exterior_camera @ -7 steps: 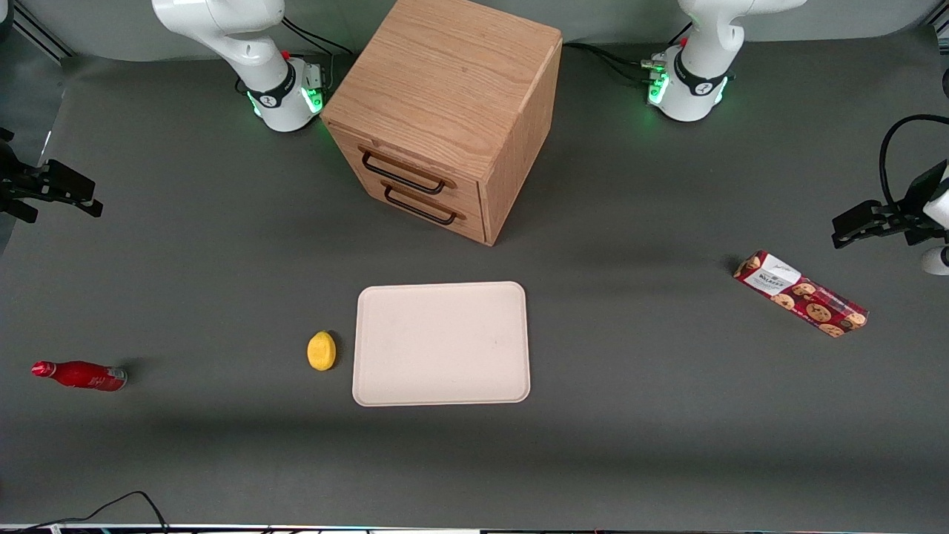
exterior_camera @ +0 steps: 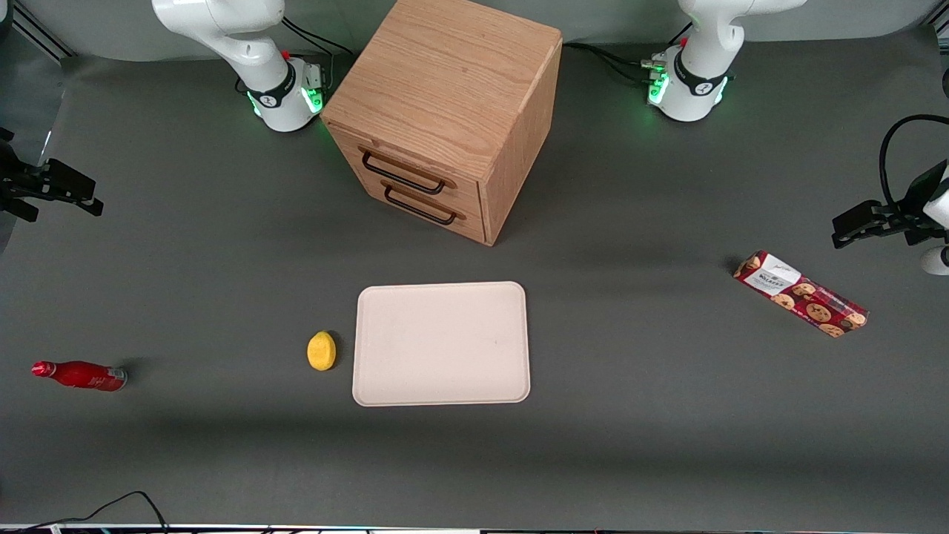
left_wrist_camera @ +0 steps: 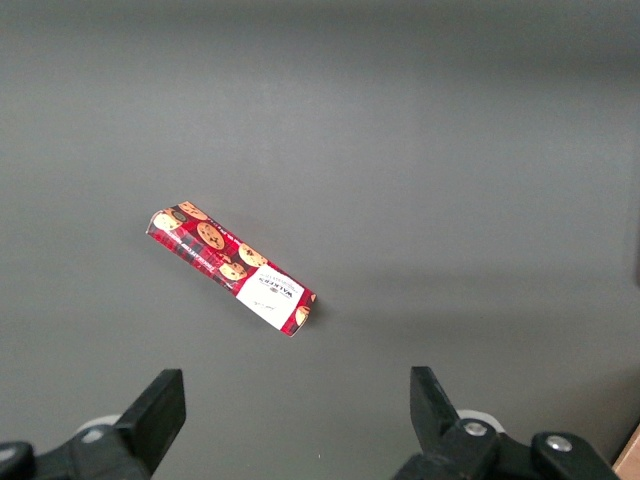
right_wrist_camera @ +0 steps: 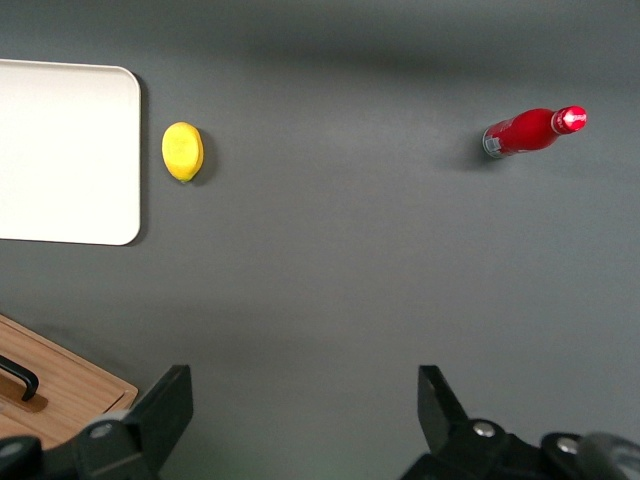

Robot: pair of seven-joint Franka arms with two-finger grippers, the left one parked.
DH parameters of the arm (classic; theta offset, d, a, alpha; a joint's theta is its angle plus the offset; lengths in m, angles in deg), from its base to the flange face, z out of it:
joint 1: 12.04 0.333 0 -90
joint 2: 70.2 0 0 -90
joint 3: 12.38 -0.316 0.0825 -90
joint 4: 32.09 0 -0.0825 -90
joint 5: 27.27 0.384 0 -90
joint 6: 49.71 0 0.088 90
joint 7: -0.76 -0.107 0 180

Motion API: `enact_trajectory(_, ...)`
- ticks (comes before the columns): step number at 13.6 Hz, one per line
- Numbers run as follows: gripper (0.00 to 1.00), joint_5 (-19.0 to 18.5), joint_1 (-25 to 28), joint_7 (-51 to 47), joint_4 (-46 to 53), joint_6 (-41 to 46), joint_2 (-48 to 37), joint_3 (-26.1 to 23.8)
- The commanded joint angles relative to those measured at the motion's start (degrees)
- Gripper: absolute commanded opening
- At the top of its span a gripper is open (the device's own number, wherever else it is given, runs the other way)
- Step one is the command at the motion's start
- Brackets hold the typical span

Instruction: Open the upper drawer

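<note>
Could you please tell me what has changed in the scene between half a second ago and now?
Nothing has changed. The gripper has not moved, staying open above the table at the working arm's end, with nothing taken hold of or let go. The upper drawer is still shut, and the tray, lemon, red bottle and cookie box lie where they were.

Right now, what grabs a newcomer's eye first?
The oak cabinet, both drawers shut, the upper drawer untouched. Nearer the camera lies a cream tray with a lemon beside it. The gripper hangs open above the working arm's end of the table, far from the handle.
</note>
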Motion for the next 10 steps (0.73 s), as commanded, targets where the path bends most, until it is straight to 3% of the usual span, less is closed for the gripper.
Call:
enact_trajectory(1,1.00,0.59,-0.21,1.10,1.30,0.99,0.56,0.06)
enact_trajectory(6,1.00,0.76,1.54,1.10,1.30,4.23,0.47,-0.55)
enact_trajectory(10,1.00,3.13,10.23,1.45,1.47,7.66,0.21,-0.38)
